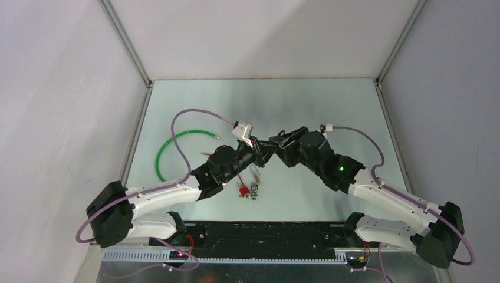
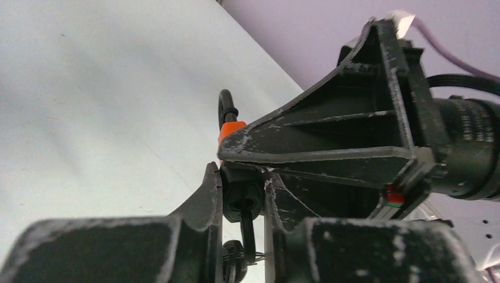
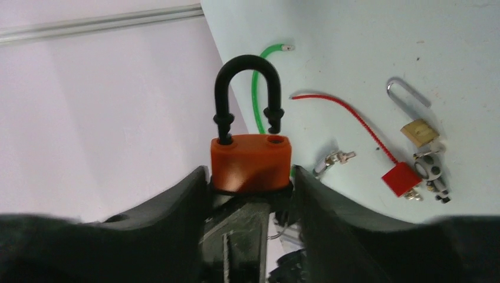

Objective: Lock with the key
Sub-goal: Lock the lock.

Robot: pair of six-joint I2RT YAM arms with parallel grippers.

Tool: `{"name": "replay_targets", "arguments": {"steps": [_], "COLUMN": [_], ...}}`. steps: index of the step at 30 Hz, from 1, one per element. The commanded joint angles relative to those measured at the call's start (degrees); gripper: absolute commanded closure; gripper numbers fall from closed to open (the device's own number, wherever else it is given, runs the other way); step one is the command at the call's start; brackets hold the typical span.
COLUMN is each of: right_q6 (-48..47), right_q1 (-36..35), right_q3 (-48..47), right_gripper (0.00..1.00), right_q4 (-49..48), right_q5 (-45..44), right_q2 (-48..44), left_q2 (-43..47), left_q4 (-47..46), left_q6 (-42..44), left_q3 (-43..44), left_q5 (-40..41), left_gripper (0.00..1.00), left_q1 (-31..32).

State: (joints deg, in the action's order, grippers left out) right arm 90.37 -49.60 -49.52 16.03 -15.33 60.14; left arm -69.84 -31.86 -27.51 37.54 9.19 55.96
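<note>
The left gripper has its two fingers drawn in close on one black key, the pads against either side of its head, and a thin wire ring hangs below it. The key sits at the underside of the one orange padlock, which the right gripper holds lifted above the table, near the middle. Its two fingers stand partly apart and press the lock's sides, with the top facing the wrist camera. The padlock's black shackle is open: one leg is seated in the body and the other ends clear above its hole. From above, the two arms meet tip to tip in a shallow V. Four locks can be counted in all, the held one and three lying on the table below the grippers. One is a red tag lock with one thin red wire curving away from it. Another is a brass padlock, its silver shackle swung open. A small bunch of keys lies touching the brass one — their number cannot be told. The third has a small silver lock end, and its green cable curves well apart on the left.
</note>
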Motion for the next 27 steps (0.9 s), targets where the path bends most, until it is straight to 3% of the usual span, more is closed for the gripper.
{"name": "replay_targets", "arguments": {"steps": [1,3,5,9,13,18,27], "right_q6": [-3.0,-6.5,-12.0,-27.5,-42.4,-57.7,-60.8], "right_q1": [0.7,2.0,3.8,9.2,18.7,23.2,21.9], "right_q3": [-0.4,0.8,2.9,6.8,8.2,8.2,8.2], "right_gripper": [0.26,0.12,0.06,0.03,0.07,0.17,0.29], "right_q4": [1.6,2.3,1.1,-4.2,-5.4,-7.0,-21.1], "right_q5": [0.7,1.1,2.2,9.7,23.6,38.0,56.9], "right_q2": [-1.8,-3.0,-5.2,-12.6,-16.5,-17.3,-14.2], "left_q2": [0.0,0.2,0.7,2.4,4.8,8.0,14.4], "left_q4": [-1.6,-0.5,1.4,5.1,7.9,14.0,28.1], "left_q6": [2.9,4.1,5.3,6.8,7.8,11.6,17.3], "left_q3": [0.3,0.6,1.1,1.6,2.2,4.5,12.3], "left_q5": [4.4,4.3,3.8,-2.5,-17.2,-33.6,-48.6], "left_gripper": [0.98,1.0,1.0,1.0,1.0,1.0,1.0], "left_q1": [-0.7,-0.7,-0.9,-3.1,-7.6,-12.6,-16.1]}}
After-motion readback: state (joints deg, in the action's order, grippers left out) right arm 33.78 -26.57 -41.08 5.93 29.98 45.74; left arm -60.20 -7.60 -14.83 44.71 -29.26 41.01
